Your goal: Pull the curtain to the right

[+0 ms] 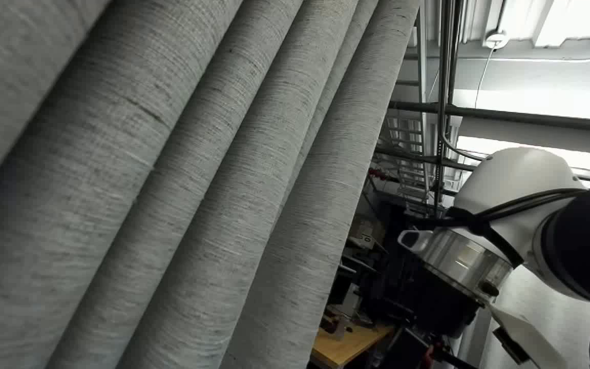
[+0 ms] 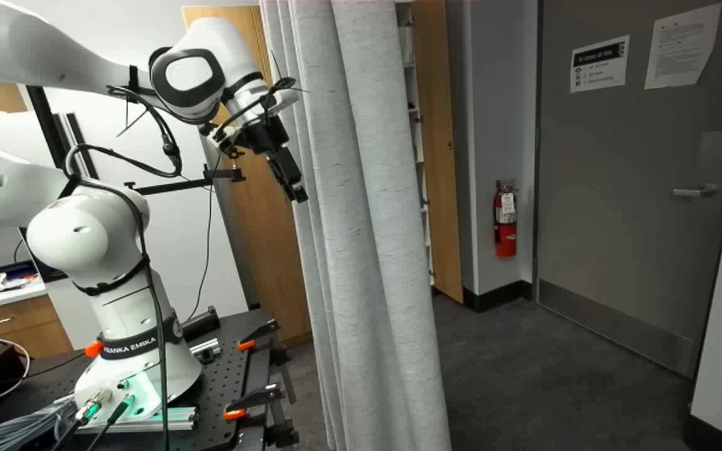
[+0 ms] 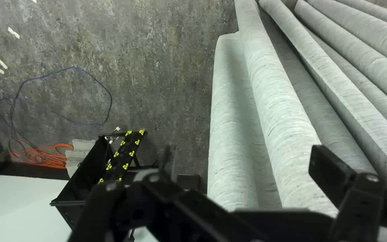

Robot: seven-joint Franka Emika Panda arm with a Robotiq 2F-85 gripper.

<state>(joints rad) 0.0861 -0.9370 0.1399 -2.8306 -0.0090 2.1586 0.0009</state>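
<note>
The curtain is a large heather-grey drape with deep folds. It fills the left and middle of an exterior view and hangs in the middle of another exterior view. In the wrist view the curtain runs down the right half, with its free edge near the middle. My gripper is open there, its fingers spread wide. The free edge and front folds lie between the fingers in the picture; contact cannot be told. In an exterior view the gripper points down beside the curtain's left edge. Elsewhere its dark body shows but its fingers are out of view.
A black framed stand with yellow marks and cables lie below on the floor. A wooden cabinet, fire extinguisher and grey door are beyond the curtain. The arm's base stands on a black table with clamps.
</note>
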